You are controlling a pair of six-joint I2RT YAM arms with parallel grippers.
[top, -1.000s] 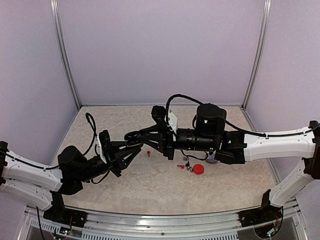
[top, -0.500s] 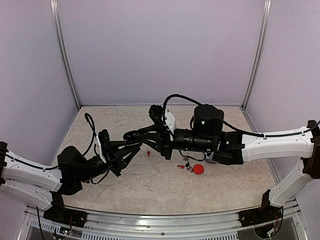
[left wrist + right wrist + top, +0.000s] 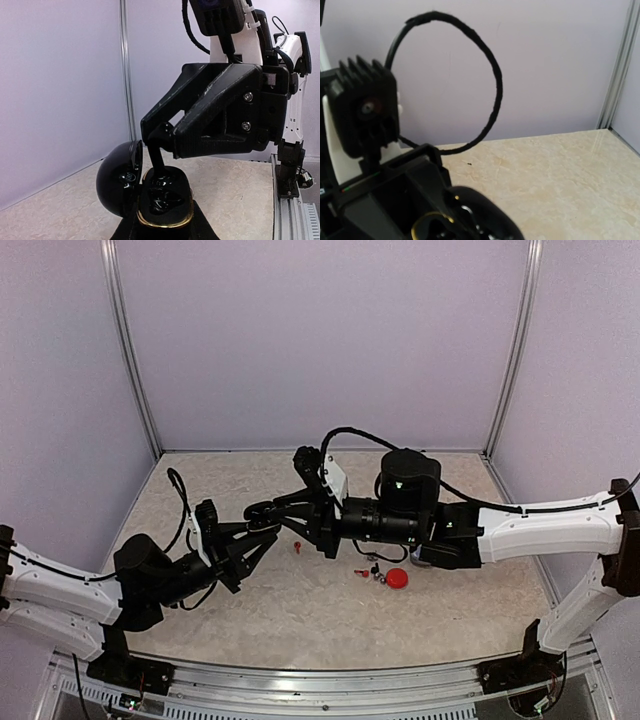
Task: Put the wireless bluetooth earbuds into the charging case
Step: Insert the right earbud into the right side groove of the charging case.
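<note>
The left gripper [image 3: 165, 231] is clamped on the base of the black charging case [image 3: 165, 207] and holds it raised above the table [image 3: 300, 610]. The opening faces upward and the lid [image 3: 117, 180] is swung back, so the wells are presented to the other arm. The right gripper [image 3: 159, 167] holds a black earbud between its fingers, with the stem reaching down into the case opening, a posture suited to seating a bud. One red earbud [image 3: 298, 547] lies on the table below the grippers, and further earbuds [image 3: 370, 572] lie beside a red case [image 3: 398, 578].
</note>
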